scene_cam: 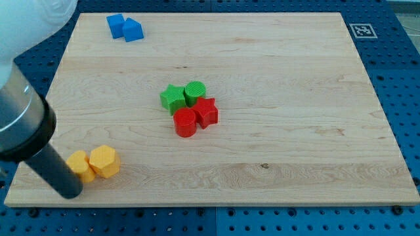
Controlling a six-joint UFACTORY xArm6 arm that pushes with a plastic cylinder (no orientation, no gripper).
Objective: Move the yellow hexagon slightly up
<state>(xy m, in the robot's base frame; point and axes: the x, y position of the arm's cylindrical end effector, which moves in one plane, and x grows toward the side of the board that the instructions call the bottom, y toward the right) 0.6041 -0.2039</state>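
My tip (71,194) sits near the board's (275,157) bottom-left corner, just left of and below 2 touching yellow blocks. No jaws on this rod. The yellow hexagon (105,161) is the right 1; the other yellow block (80,165), shape unclear, is next to the tip. Mid-board cluster: green star (172,98), green cylinder (195,92), red cylinder (186,122), red star (207,112). 2 blue blocks (125,27) by the top-left corner.

Two blue blocks (125,27) sit touching at the wooden board's (295,98) top left. Mid-board, a green star (172,99) and green cylinder (195,92) huddle against a red cylinder (186,122) and red star (207,111).
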